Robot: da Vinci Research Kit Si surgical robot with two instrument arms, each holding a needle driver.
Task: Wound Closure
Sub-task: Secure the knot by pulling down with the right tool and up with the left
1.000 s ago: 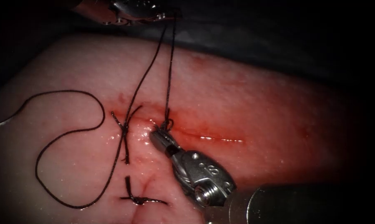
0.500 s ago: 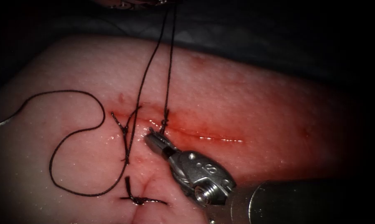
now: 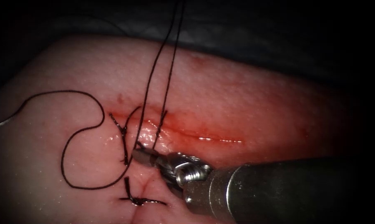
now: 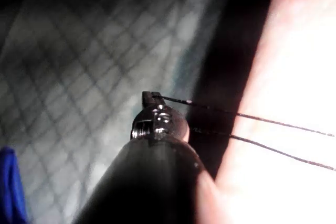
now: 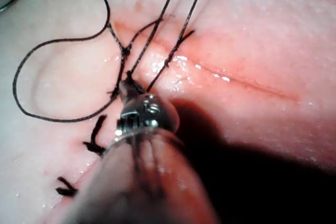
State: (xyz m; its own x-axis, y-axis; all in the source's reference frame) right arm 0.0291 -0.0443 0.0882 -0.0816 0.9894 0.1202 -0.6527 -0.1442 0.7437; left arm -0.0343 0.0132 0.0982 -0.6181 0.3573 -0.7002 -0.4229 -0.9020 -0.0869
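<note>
The right tool's jaws (image 3: 139, 155) are shut on the thread just left of the cut (image 3: 204, 137) in the tissue (image 3: 245, 95); they also appear in the right wrist view (image 5: 126, 85). Two taut strands (image 3: 166, 62) rise from the cut and leave the endoscope view at its top. In the left wrist view, the left tool's jaws (image 4: 153, 97) are shut on the thread (image 4: 273, 123) off the tissue's edge. A slack loop of thread (image 3: 83, 130) lies left of the cut. It trails to the needle (image 3: 3, 121), which lies free on the tissue's far left.
Two tied stitches with cut ends sit left of the right tool, one (image 3: 123, 132) on the cut's line and one (image 3: 136, 200) nearer the front. Red fluid (image 3: 183, 124) wets the cut. Dark mesh cloth (image 4: 79, 77) lies beyond the tissue.
The right tool has swung left and toward the front with its thread. The left tool has risen out of the endoscope view's top. The slack loop on the left has shrunk.
</note>
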